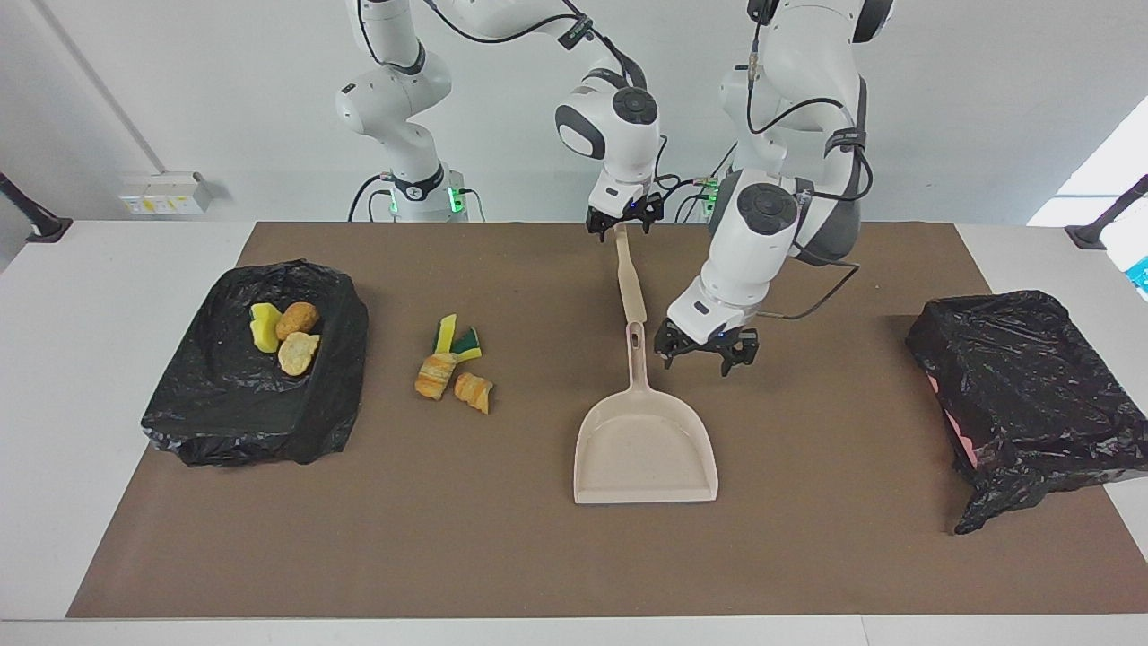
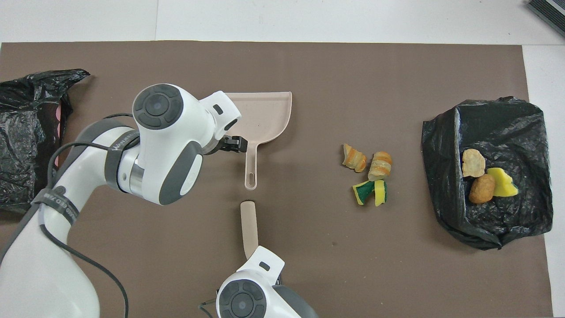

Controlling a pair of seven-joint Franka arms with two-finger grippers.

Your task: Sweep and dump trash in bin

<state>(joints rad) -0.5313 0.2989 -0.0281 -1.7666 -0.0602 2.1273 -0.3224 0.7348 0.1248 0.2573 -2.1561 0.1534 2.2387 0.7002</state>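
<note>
Brown mat on a white table, both arms over its middle, nothing gripped yet.

The trash (image 1: 453,363) I'm after, sponge bits and bread pieces, lies loose on the mat toward the right arm's end, just beside the lined bin (image 1: 256,363), which already holds a few pieces. The dustpan (image 1: 644,440) sits mid-mat, its handle pointing at the robots, and the brush handle (image 1: 630,280) lies in line with it near the robots' edge. My left gripper (image 1: 706,348) hangs open and empty just beside the dustpan handle; my right gripper (image 1: 622,222) hovers open over the brush's end, holding nothing. I judge the step is picking up both tools: I'd centre each handle between the fingers and grip the dustpan low on its handle.
</note>
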